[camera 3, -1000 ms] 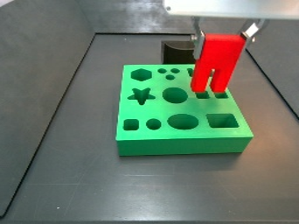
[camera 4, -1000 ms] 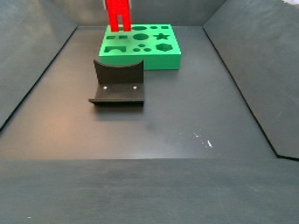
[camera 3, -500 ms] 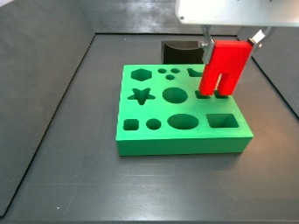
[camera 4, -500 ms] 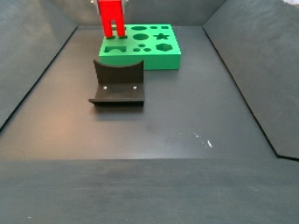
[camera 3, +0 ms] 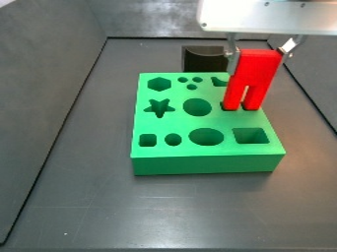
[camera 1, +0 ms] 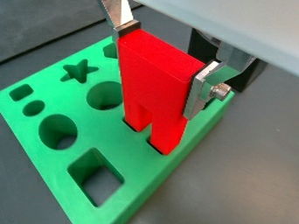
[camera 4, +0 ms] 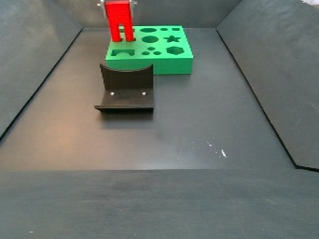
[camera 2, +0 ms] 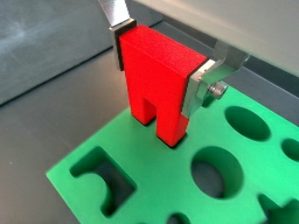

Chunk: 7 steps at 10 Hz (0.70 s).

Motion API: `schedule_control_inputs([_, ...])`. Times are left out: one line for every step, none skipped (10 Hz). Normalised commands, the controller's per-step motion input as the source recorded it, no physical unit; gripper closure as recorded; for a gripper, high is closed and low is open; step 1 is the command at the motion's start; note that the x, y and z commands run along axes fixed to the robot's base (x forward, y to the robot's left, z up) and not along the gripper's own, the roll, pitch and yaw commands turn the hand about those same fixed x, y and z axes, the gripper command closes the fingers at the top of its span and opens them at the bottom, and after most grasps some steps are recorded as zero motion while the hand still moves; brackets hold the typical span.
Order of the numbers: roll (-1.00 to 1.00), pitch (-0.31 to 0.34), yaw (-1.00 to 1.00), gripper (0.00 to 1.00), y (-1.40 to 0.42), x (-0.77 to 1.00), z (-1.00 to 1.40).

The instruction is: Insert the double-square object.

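1. The gripper (camera 1: 162, 59) hangs over the green block (camera 1: 59, 166), its two silver fingers (camera 2: 117, 26) clamped on the upper part of the double-square object (camera 1: 158, 83), one on each narrow side.
2. That red piece stands upright with its two legs down, and in both wrist views the leg tips look to be at or just inside a pair of holes near one edge of the block.
3. From where I stand, the step in hand is the push down. I would keep the piece dead upright and go straight down slowly, so both legs enter together; any tilt could jam one leg against a hole wall.
4. I would not loosen the grip until the bridge between the legs sits near the block's top face.
5. In a side view the piece (camera 3: 249, 79) still stands tall above the block (camera 3: 204, 133), so it seems far from seated.
6. How deep the legs are is hard to judge, since the holes are covered by the legs themselves.
7. The gripper body is cut off in every view; behind the block a dark fixture (camera 4: 126, 89) shows fully in only one side view.
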Motion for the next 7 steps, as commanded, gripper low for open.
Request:
schedule_control_inputs([0.0,-0.037,-0.01,1.0,-0.05,-0.19,-0.16])
schedule_control_inputs([0.0,0.0,0.0,1.0,0.0,0.26,-0.43])
schedule_control_inputs([0.0,-0.003,0.0,1.0,-0.02,0.29,-0.51])
schedule_control_inputs([0.0,-0.073,-0.13,1.0,-0.16,0.08,-0.49])
schedule_control_inputs([0.04,-0.076,-0.18,1.0,-0.17,0.0,-0.49])
schedule_control_inputs([0.06,-0.084,-0.17,1.0,-0.19,0.0,-0.45])
schedule_control_inputs([0.07,-0.063,-0.16,1.0,-0.21,0.0,-0.26])
